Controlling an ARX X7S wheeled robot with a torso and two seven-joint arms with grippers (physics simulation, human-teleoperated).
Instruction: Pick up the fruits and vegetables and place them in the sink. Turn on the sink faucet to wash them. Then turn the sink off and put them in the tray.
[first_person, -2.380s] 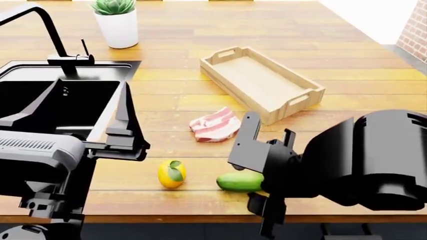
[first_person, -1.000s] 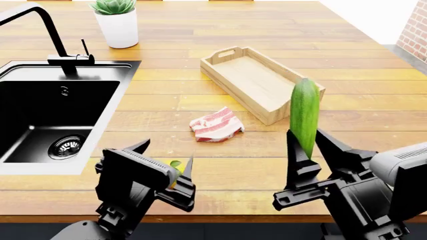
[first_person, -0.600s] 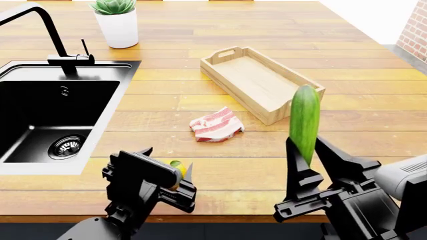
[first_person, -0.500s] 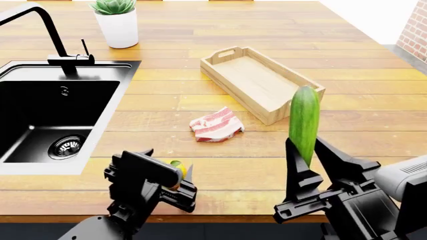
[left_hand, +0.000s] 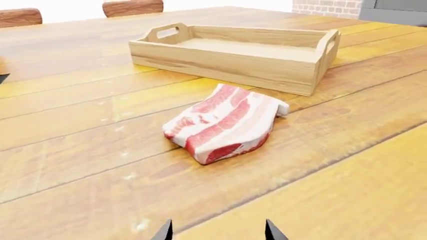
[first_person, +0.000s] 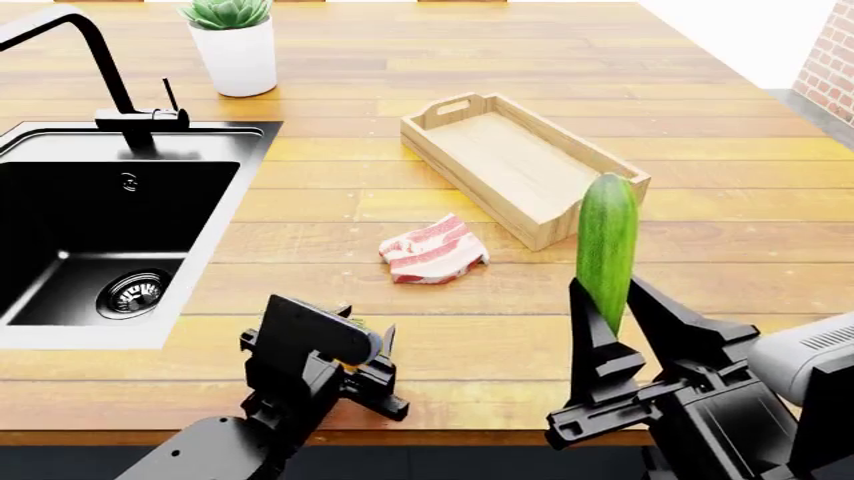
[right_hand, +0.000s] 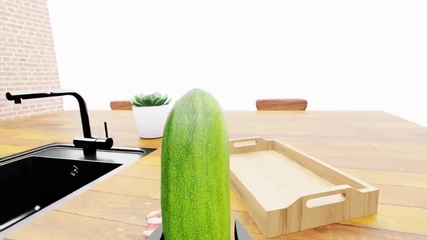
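Note:
My right gripper (first_person: 607, 300) (right_hand: 197, 232) is shut on the lower end of the green cucumber (first_person: 609, 240) (right_hand: 195, 165), which stands upright above the counter's front right. My left gripper (first_person: 387, 375) (left_hand: 217, 232) sits low at the counter's front edge, its fingertips apart and nothing showing between them. The lemon is hidden behind it in the head view. The black sink (first_person: 120, 338) (right_hand: 53, 175) lies at the left, with the black faucet (first_person: 114, 80) (right_hand: 83, 115) behind it. The wooden tray (first_person: 587, 205) (left_hand: 227, 65) (right_hand: 333, 200) lies at the centre right.
A bacon slab (first_person: 430, 250) (left_hand: 223, 122) (right_hand: 153, 220) lies on the wood between the sink and the tray, just ahead of my left gripper. A white plant pot (first_person: 238, 55) (right_hand: 151, 120) stands at the back beside the faucet. A brick wall is at the far right.
My left gripper has shifted right and turned, now covering the lemon that showed between its fingers. The right gripper keeps the cucumber upright, almost unmoved.

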